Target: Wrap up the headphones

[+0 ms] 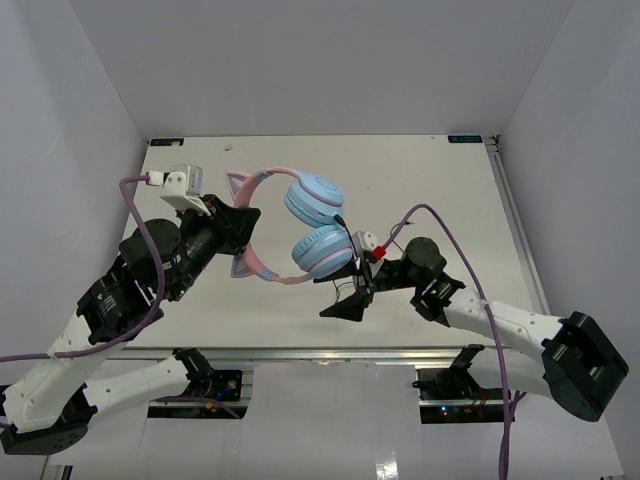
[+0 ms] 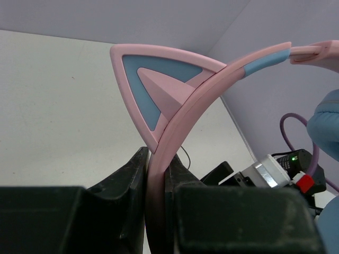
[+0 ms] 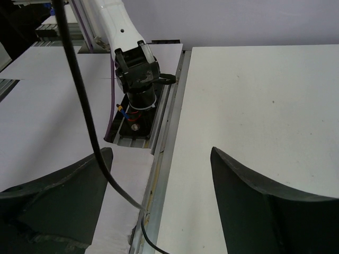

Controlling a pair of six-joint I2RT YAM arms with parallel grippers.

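Two arms angled inward: left pincer (image 2: 157, 177) grips headphones (image 1: 313, 199) by headband; right pincer (image 3: 159, 154) spread, cable (image 3: 85, 108) crossing.

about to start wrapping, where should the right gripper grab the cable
Probably the free stretch of cable hanging past the open right gripper: it is thin and runs beside one finger, so shift sideways and close across it. The left gripper clamps the headband.

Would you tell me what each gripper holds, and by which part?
The left gripper clamps the headphones by the pink headband; the right gripper is open.
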